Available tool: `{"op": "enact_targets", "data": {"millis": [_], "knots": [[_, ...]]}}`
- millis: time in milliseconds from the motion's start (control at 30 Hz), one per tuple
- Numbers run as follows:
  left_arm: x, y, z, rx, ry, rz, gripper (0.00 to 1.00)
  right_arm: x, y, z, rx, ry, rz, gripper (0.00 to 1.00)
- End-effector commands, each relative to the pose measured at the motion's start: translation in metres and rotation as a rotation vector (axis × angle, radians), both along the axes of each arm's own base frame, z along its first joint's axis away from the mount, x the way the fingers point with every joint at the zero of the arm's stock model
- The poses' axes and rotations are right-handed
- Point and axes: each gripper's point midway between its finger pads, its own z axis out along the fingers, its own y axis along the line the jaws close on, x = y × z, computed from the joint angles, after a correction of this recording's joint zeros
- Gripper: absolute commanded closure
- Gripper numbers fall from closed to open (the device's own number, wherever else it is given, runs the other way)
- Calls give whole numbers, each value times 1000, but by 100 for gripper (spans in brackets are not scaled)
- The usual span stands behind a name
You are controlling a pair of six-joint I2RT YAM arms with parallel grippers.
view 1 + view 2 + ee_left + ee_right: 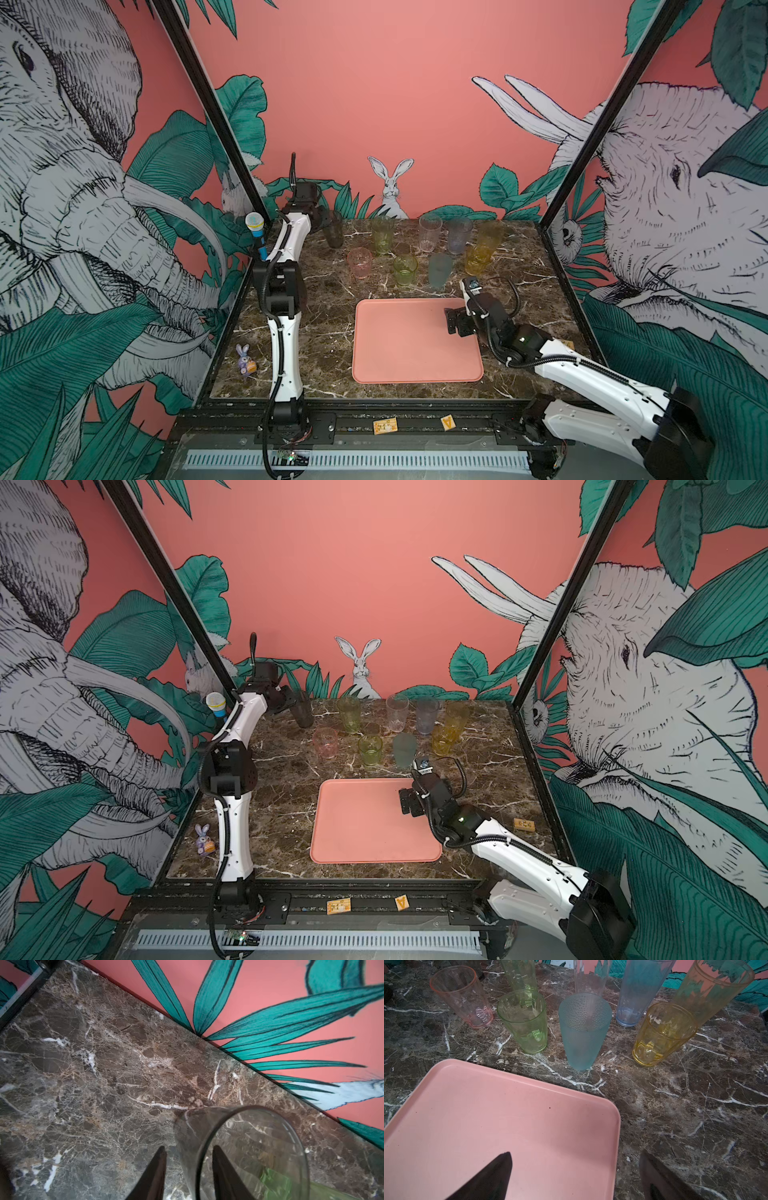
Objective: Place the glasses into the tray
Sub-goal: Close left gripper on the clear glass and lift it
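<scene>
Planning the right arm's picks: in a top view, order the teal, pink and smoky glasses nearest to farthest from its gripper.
1. Teal glass, front row, right of centre.
2. Pink glass, front row, left.
3. Smoky glass, back-left corner.

L arm [284,332] reaches far up-frame, L gripper [326,222] upper left of centre, fingers [160,1163] a narrow gap apart. R arm [590,374] bends in from lower right, R gripper [453,322] mid-frame, jaws spread wide.
</scene>
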Motion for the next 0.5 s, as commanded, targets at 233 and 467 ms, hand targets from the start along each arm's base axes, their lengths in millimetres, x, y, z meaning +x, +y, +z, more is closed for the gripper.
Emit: {"op": "enact_targets", "data": {"millis": [233, 467], "knots": [[-2, 5, 9, -6, 1, 5, 75, 6, 5, 13, 28, -39, -4, 2], [-9, 3, 6, -25, 19, -1, 88, 5, 4, 13, 33, -43, -3, 2]]}}
